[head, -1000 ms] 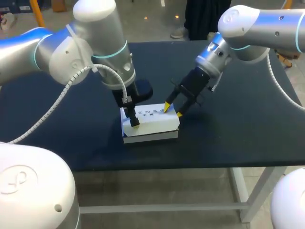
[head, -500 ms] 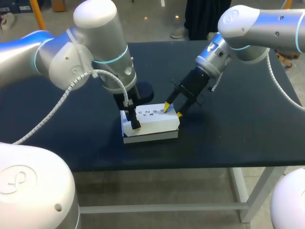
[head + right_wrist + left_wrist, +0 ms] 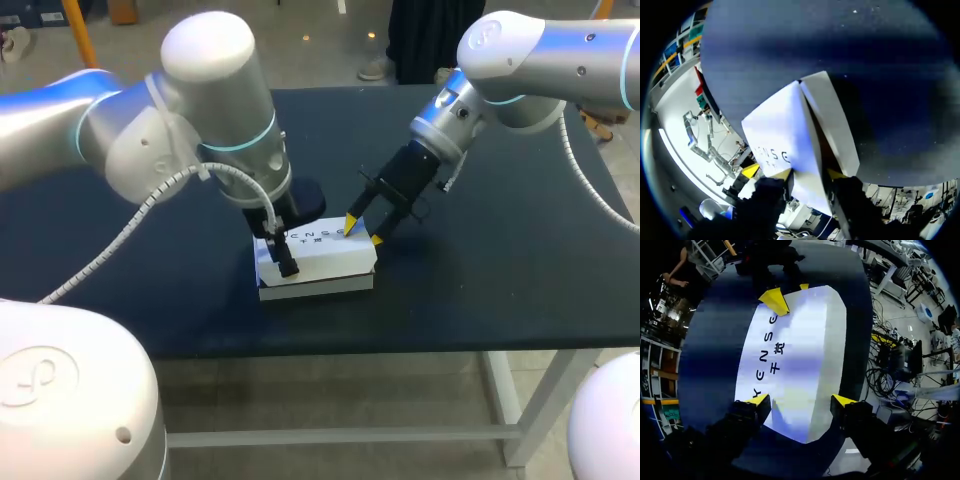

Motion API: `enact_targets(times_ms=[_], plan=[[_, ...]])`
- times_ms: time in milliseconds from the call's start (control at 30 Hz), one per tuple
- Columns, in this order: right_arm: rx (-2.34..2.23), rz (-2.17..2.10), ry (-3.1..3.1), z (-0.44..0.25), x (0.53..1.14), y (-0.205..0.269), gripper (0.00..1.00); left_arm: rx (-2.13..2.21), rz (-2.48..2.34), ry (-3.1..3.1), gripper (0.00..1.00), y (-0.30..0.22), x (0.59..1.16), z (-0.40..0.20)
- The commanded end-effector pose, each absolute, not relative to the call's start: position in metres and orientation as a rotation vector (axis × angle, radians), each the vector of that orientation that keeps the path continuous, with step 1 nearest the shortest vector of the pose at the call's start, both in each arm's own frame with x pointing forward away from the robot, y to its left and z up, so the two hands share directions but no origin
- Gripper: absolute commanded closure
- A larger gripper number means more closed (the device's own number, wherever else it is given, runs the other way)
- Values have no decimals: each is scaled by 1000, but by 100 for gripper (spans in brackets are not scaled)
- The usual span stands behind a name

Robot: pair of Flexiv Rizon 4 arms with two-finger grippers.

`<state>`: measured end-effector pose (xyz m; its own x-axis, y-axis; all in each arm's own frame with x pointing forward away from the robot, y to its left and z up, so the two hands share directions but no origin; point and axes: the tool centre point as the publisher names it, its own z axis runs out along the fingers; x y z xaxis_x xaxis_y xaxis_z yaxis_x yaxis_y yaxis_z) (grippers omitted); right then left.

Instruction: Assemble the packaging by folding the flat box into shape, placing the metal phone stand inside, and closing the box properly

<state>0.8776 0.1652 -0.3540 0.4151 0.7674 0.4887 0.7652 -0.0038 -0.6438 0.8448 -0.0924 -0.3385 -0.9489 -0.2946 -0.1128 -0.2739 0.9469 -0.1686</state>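
The white box (image 3: 325,258) lies partly closed and flat on the dark table (image 3: 480,270), with print on its lid. My left gripper (image 3: 277,252) hangs over its left end. In the left wrist view the box (image 3: 800,345) runs out ahead between the open fingers of my left gripper (image 3: 800,401), which straddle its near end. My right gripper (image 3: 362,230) is at the box's far right corner. In the right wrist view the box (image 3: 785,135) has its corner pinched between both yellow tips of the right gripper (image 3: 810,175). No phone stand shows.
Bare dark tabletop surrounds the box on all sides. The table's front edge (image 3: 400,342) runs close below the box. My left arm's white cable (image 3: 130,205) loops over the table's left part.
My left gripper's fingers have spread wider around the box's left end, and the left arm has leaned slightly rightward. The box and my right arm have stayed put.
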Motion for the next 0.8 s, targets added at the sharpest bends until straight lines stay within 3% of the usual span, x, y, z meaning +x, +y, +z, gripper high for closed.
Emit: enact_targets(times_ms=[33,433,600,800], plan=[[-1746,6,-1335,-357,880,165,57,-450,-207,2927,18,-96,844,-340],[-1746,6,-1335,-357,880,165,57,-476,-147,2814,25,-98,852,-343],[-1746,6,-1335,-357,880,165,57,-491,-129,2777,51,-99,854,-343],[-1746,6,-1335,-357,880,165,57,-490,-120,2757,56,-99,854,-343]])
